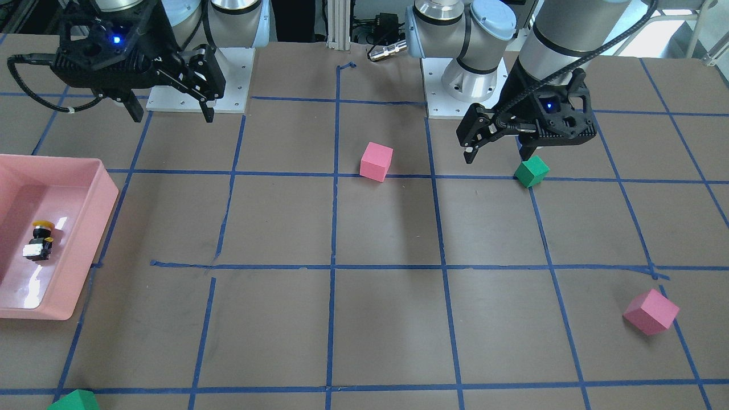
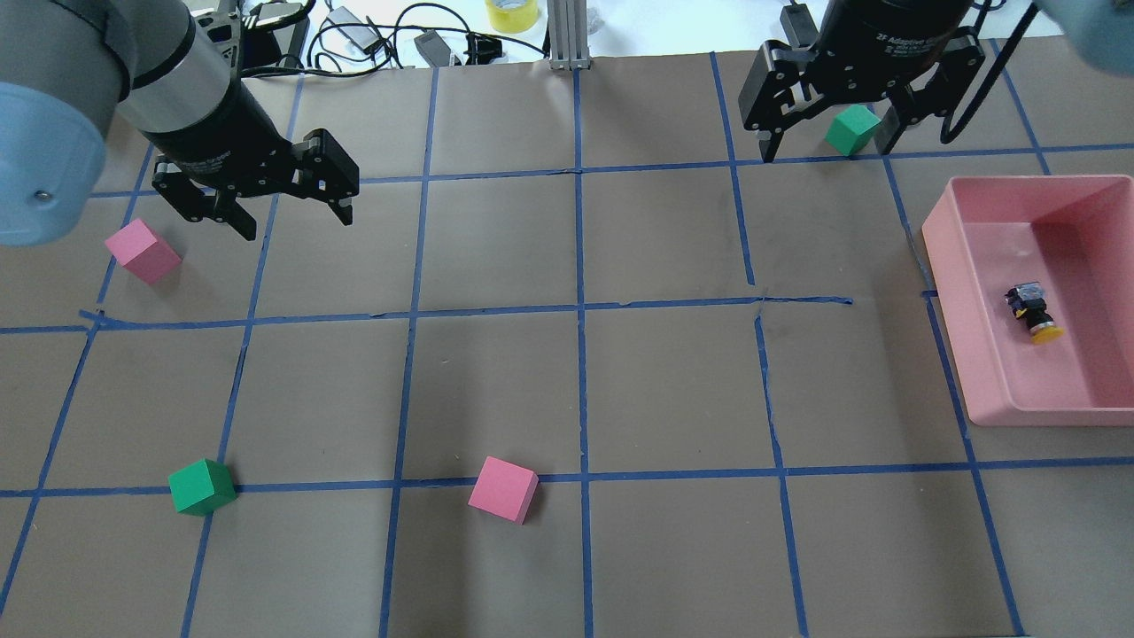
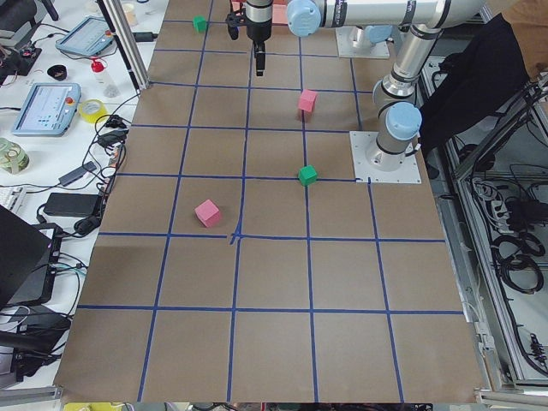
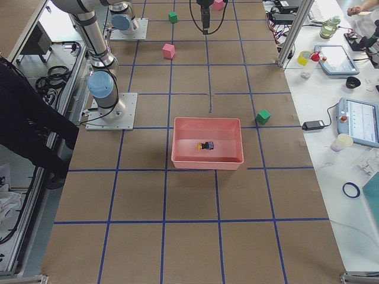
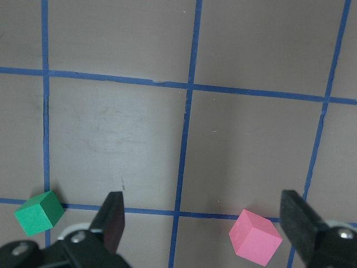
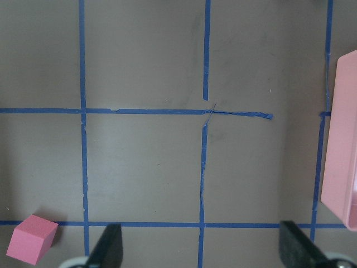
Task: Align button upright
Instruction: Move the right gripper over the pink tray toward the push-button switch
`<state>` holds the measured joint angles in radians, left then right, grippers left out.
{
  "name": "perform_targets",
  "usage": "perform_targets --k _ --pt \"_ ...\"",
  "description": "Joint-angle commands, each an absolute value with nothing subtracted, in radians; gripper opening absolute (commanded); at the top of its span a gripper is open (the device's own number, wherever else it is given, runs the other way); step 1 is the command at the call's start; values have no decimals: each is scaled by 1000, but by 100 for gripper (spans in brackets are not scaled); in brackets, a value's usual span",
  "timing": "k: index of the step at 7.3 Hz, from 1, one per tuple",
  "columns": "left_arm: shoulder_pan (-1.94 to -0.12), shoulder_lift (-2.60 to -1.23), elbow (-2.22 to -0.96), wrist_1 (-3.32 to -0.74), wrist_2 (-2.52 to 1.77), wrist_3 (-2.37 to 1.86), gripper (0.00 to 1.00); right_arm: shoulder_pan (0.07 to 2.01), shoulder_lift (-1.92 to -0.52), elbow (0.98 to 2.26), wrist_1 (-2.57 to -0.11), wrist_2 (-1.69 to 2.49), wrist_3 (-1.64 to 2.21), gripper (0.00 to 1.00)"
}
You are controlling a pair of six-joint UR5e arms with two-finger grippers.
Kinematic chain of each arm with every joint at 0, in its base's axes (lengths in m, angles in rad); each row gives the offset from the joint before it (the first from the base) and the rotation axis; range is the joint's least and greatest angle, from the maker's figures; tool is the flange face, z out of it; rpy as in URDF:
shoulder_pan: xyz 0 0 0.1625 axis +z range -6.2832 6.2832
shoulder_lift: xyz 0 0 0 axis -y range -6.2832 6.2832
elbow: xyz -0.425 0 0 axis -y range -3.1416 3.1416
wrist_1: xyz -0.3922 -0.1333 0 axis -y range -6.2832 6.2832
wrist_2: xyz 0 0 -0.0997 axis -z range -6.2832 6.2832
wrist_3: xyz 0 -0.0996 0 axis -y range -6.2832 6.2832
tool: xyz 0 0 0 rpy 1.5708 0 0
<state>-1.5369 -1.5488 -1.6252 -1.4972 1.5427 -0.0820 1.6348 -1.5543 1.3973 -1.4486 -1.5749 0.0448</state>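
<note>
Pink plastic bin (image 2: pixel 952 266) at the robot's right end of the tabletop (image 2: pixel 496 381), with the button (image 2: pixel 1032 312) lying on its side on the bin floor: yellow cap toward the robot, silvery base away, touched by nothing. Right arm raised above the tabletop, wrist pointing straight down, off to the side of the bin rather than over it. Right gripper (image 2: pixel 827 151) spread wide and empty, with only brown paper and blue tape between its fingers in the wrist view, the bin wall at that view's right edge. Same pose for the left arm on the other side, raised with wrist down. Left gripper (image 2: pixel 295 221) fully apart, holding nothing, hanging clear of a pink cube (image 2: pixel 142 251) and a green cube (image 2: pixel 201 486) on the tabletop below.
</note>
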Motion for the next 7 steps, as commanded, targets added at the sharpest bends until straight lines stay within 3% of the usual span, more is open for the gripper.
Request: perform_targets --k 1,4,7 --pt "-1536 -1543 -1621 -1503 1552 -59 100 1618 -1543 1422 -1460 -1578 41 100" --pt "-1537 -1545 -1626 -1503 1548 -60 100 1343 -1471 1507 -1512 -1577 -68 100" --pt "-1539 -1546 -1628 -1503 1532 -71 100 1097 -1398 1669 -1849 -1643 -329 100"
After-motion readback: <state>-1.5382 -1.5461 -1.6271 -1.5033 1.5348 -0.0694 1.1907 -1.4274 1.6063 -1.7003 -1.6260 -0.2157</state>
